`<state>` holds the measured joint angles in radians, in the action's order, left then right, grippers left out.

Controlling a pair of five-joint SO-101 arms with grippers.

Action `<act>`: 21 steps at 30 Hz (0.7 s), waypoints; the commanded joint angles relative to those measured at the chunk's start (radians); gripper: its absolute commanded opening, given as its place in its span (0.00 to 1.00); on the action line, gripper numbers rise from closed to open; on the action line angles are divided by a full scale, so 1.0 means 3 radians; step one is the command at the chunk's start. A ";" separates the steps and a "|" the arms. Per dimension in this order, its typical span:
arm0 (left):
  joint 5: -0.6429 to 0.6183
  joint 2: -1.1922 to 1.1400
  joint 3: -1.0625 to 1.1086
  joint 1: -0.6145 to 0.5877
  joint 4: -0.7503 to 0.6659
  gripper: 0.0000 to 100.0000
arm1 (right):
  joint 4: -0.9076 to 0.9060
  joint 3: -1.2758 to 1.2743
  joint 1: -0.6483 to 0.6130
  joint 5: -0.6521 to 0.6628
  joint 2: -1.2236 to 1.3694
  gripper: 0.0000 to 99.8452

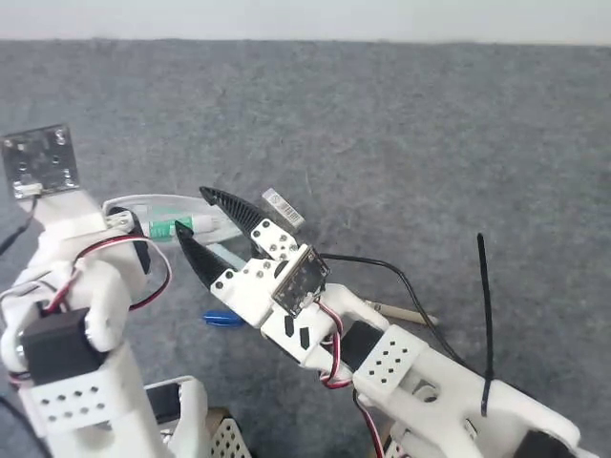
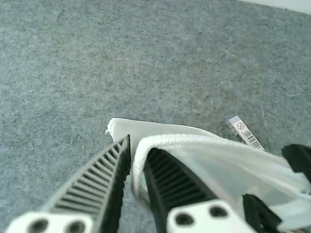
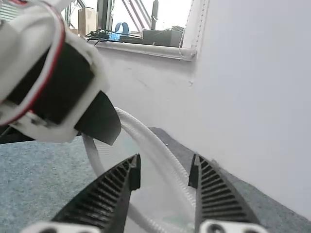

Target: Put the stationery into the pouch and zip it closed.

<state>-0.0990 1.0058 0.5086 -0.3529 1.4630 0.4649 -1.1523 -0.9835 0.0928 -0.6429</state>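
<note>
The clear pouch (image 1: pixel 153 204) with a white zipper rim is held up above the grey carpet left of centre, with a green-and-white item (image 1: pixel 172 228) inside it. My left gripper (image 2: pixel 138 148) is shut on the pouch's (image 2: pixel 218 160) zipper rim at its end. My right gripper (image 1: pixel 191 212) is open, its black fingers straddling the pouch's open mouth. In the right wrist view the white rim (image 3: pixel 148 141) runs between the fingers of the right gripper (image 3: pixel 166 160). A small white barcoded piece (image 1: pixel 283 208) lies just right of the pouch, also seen as the barcoded piece (image 2: pixel 241 131).
A blue pen (image 1: pixel 221 318) lies on the carpet below the pouch, partly hidden by the right arm. A wooden pencil (image 1: pixel 406 312) lies to the right beside a black cable (image 1: pixel 382 267). The far carpet (image 1: pixel 401 114) is bare.
</note>
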 commanded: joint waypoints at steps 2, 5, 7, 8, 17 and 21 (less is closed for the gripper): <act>-0.0046 -0.0031 0.0008 0.0010 -0.0169 0.01 | -0.0079 0.0082 0.0074 0.0051 -0.0176 0.15; -0.0046 -0.0031 0.0008 0.0010 -0.0174 0.01 | -0.0509 0.0128 0.0105 0.0031 -0.0488 0.15; -0.0046 -0.0031 0.0008 0.0010 -0.0174 0.01 | -0.0877 0.0215 0.0115 0.0026 -0.0729 0.15; -0.0046 -0.0031 0.0008 0.0010 -0.0174 0.01 | -0.1051 0.0261 0.0120 0.0026 -0.0836 0.15; -0.0046 -0.0491 -0.0028 -0.0020 -0.0220 0.01 | -0.2202 0.0834 0.0514 -0.0440 -0.1235 0.15; -0.0046 -0.0915 -0.0269 -0.0251 -0.0205 0.01 | -0.2703 0.1166 0.0729 -0.0634 -0.1230 0.15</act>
<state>-0.0990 0.8800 0.4810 -0.3836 1.4062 -0.2163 -0.9452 -0.8301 -0.0483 -0.9759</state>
